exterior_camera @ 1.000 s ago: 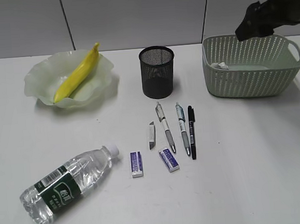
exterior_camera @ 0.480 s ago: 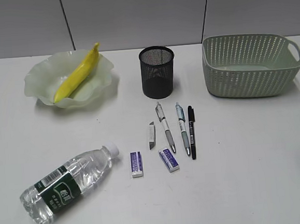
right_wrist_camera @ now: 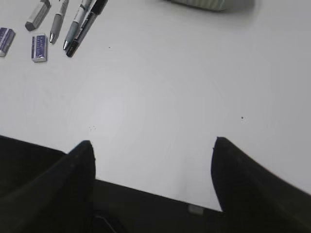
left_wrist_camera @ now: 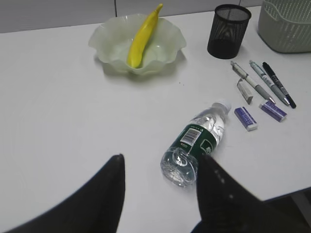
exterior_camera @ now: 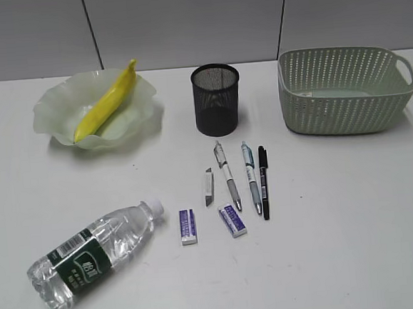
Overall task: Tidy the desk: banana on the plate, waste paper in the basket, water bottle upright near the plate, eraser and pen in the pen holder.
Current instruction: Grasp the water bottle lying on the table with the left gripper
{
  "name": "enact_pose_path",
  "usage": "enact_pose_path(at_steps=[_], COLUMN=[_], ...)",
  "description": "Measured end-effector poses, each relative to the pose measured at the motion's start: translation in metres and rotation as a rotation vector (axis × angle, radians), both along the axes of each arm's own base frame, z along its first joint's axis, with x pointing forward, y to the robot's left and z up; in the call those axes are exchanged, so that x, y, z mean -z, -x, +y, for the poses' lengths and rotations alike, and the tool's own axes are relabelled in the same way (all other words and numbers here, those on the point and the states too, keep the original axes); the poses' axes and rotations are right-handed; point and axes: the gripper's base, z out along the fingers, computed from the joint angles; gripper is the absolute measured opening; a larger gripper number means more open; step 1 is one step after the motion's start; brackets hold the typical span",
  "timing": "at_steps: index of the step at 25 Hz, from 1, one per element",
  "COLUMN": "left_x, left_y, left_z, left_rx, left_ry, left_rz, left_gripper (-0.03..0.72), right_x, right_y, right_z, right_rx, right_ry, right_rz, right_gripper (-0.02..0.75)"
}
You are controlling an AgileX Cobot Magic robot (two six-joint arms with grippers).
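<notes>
Your long yellow banana (exterior_camera: 107,100) already lies in the pale green ruffled translucent plate (exterior_camera: 53,116), and nothing of the crumpled paper shows from here; it may sit low inside the sage-green perforated plastic basket (exterior_camera: 345,100), but you cannot confirm that.

The clear plastic water bottle with the dark green label (left_wrist_camera: 196,142) lies on its side on the white worktop (exterior_camera: 341,223), just ahead of your left end effector (left_wrist_camera: 160,187), whose fingers stand apart and empty. It is round and smooth: clamp it off-centre and it will likely roll or squirt away, perhaps into the small white-and-purple erasers (exterior_camera: 188,226) just beside its cap.

Your right end effector (right_wrist_camera: 151,158) hangs spread wide and empty over bare worktop, well apart from the three pens (exterior_camera: 244,176). They lie close together, so a wide pinch could drag two at once, and a careless reach could tip the black wire-mesh pen holder (exterior_camera: 216,99).
</notes>
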Motion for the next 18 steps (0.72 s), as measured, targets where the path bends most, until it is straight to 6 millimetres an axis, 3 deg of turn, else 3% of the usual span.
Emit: enact_pose_path(at_steps=[4, 9, 14, 18], left_x=[-0.001, -0.011, -0.024, -0.022], left_y=[-0.010, -0.032, -0.072, -0.117], left_z=[-0.002, -0.007, -0.021, -0.038], left_rx=[0.002, 0.007, 0.089, 0.218], left_ry=[-0.001, 0.028, 0.096, 0.090], left_rz=[0.053, 0.079, 0.037, 0.105], left_gripper=[0.363, 0.363, 0.363, 0.368], right_x=[0.016, 0.017, 0.017, 0.017], right_y=[0.026, 0.046, 0.049, 0.049], right_z=[-0.005, -0.009, -0.009, -0.009], right_rx=[0.012, 0.017, 0.018, 0.019], right_ry=[-0.001, -0.012, -0.015, -0.015], right_rz=[-0.105, -0.230, -0.250, -0.250], right_gripper=[0.580, 0.581, 0.581, 0.581])
